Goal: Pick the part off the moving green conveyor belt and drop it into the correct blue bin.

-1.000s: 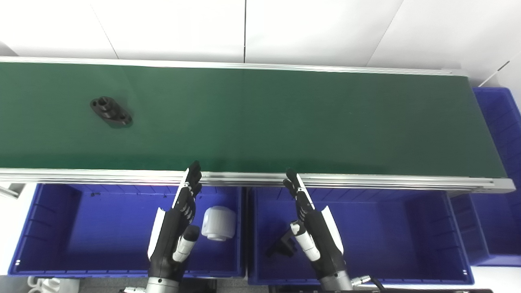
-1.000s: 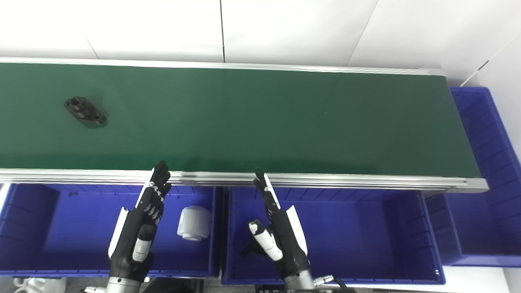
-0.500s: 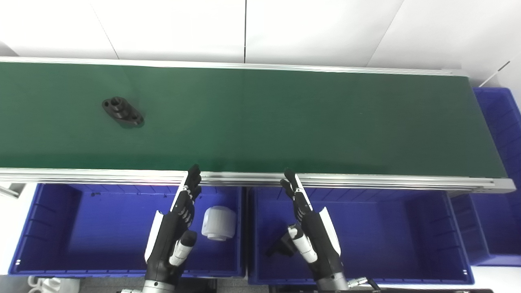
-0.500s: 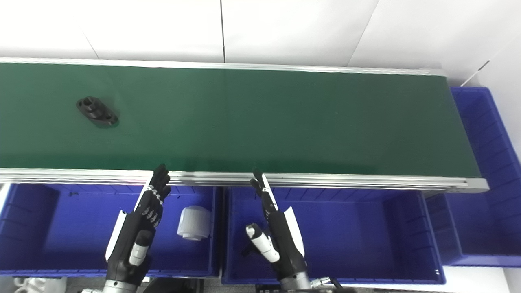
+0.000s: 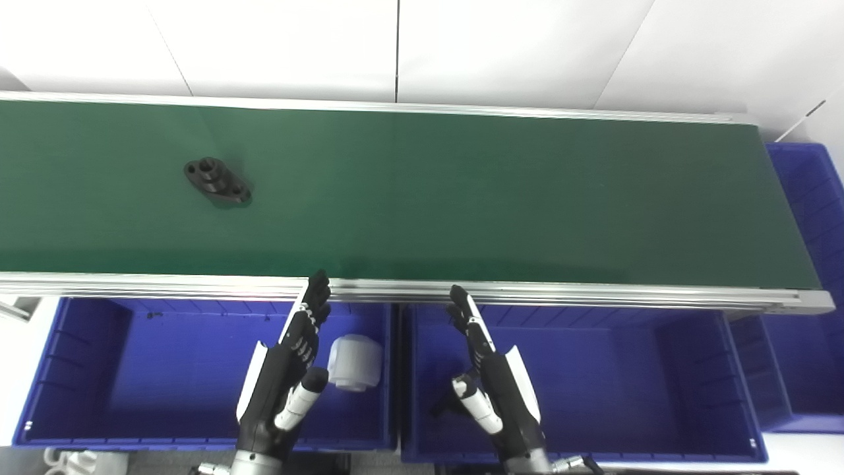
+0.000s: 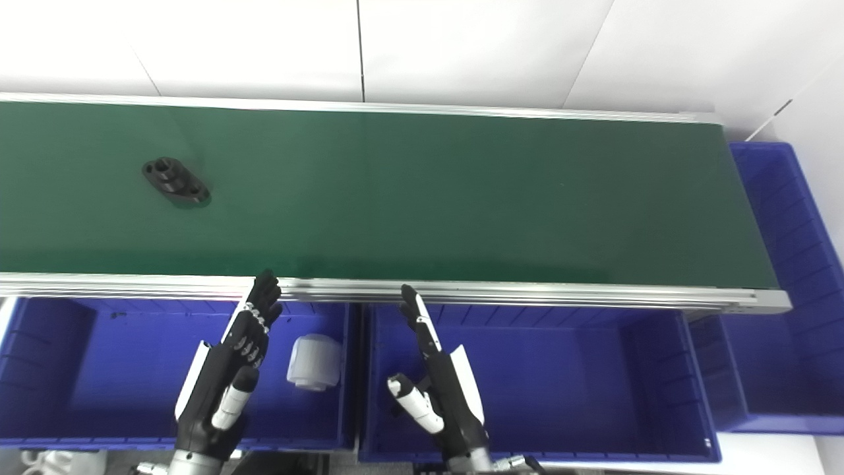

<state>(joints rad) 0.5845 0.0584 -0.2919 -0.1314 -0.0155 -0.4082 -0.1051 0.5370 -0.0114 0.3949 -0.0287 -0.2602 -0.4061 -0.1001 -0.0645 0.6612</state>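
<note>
fingers (image 5: 315,303) straight, holding nothing | left hand (image 5: 285,369), right hand (image 5: 493,376) above blue bins (image 5: 99,369)

White panelled wall (image 5: 501,46) w/ dark vertical seam (image 5: 397,49) behind, even bright light, no shadows.

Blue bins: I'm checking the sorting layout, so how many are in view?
3. The left blue bin and the middle blue bin sit below the conveyor's near rail; the right blue bin stands at the belt's right end, partly cut off.
</note>
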